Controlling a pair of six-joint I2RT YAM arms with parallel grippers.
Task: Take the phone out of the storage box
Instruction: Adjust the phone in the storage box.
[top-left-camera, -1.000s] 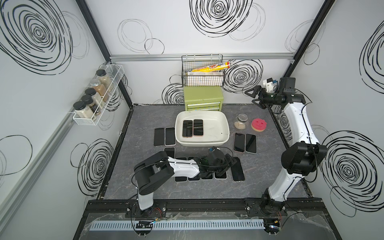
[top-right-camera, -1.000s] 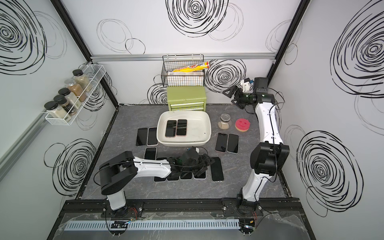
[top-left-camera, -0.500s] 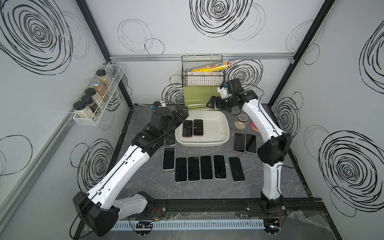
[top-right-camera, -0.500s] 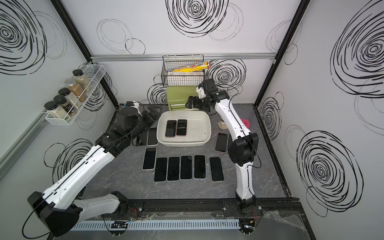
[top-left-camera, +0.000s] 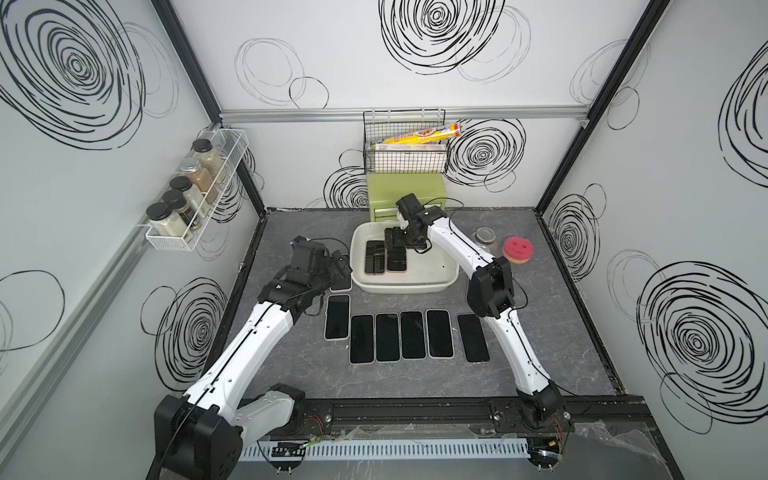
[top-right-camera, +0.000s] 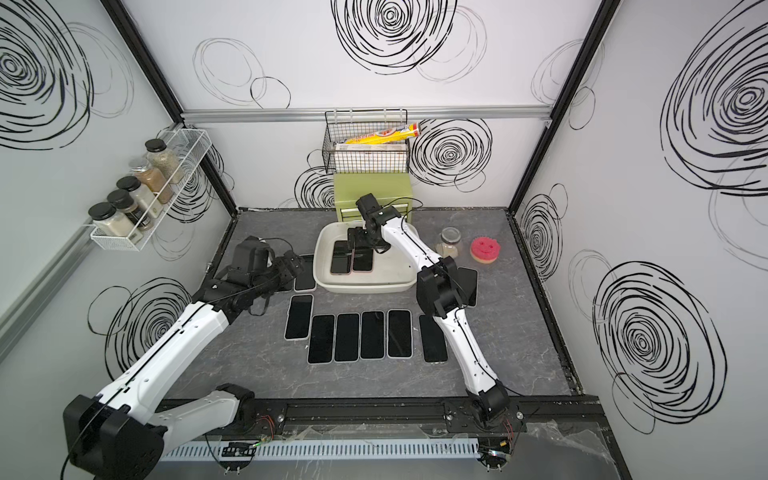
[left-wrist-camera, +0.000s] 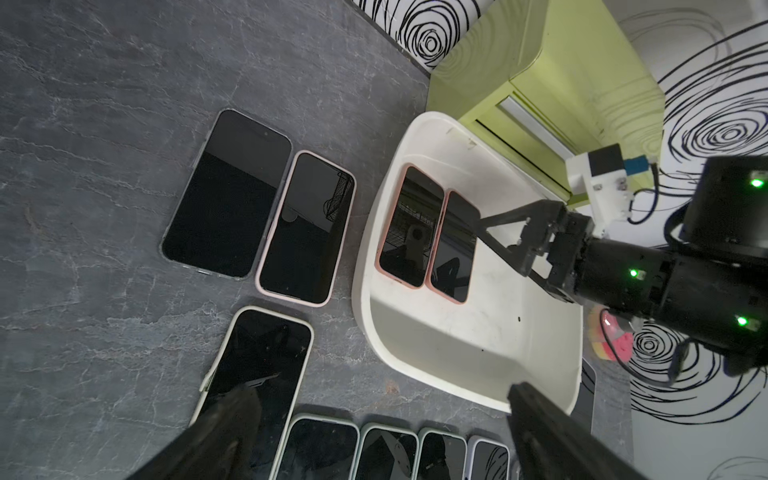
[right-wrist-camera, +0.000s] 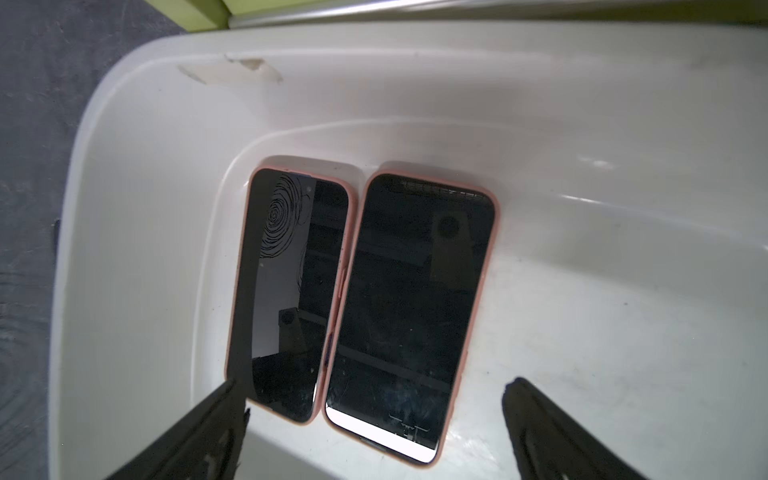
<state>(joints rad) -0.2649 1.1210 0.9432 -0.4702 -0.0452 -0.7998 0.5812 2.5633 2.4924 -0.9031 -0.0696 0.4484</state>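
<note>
Both top views: the storage box (top-left-camera: 415, 287) (top-right-camera: 365, 287) stands on the table (top-left-camera: 548, 340) just above frame centre, in front of a green drawer chest (top-left-camera: 407, 189). Two pink-cased phones (top-left-camera: 375, 259) (top-right-camera: 340, 262) lie side by side, screens up, in its left half. The right jaws hang over these phones, spread wide and empty. The left jaws, likewise wide apart and holding nothing, sit just left of the box above phones lying on the table. A row of dark phones (top-left-camera: 401, 338) fills the middle of the frame, and a jar (top-left-camera: 484, 237) and a pink sponge (top-left-camera: 517, 249) stand right of the box. Left wrist view: the storage box (left-wrist-camera: 465, 374) holds both pink-cased phones (left-wrist-camera: 409, 226), with the right arm's black fingers (left-wrist-camera: 532, 212) reaching in over them, closed on neither; the left jaws' own tips show wide apart above the table phones. Right wrist view: the two phones (right-wrist-camera: 411, 307) touch along their long edges on the box floor (right-wrist-camera: 602, 299); the open fingers (right-wrist-camera: 548, 428) flank the pair's near ends, gripping nothing.
</note>
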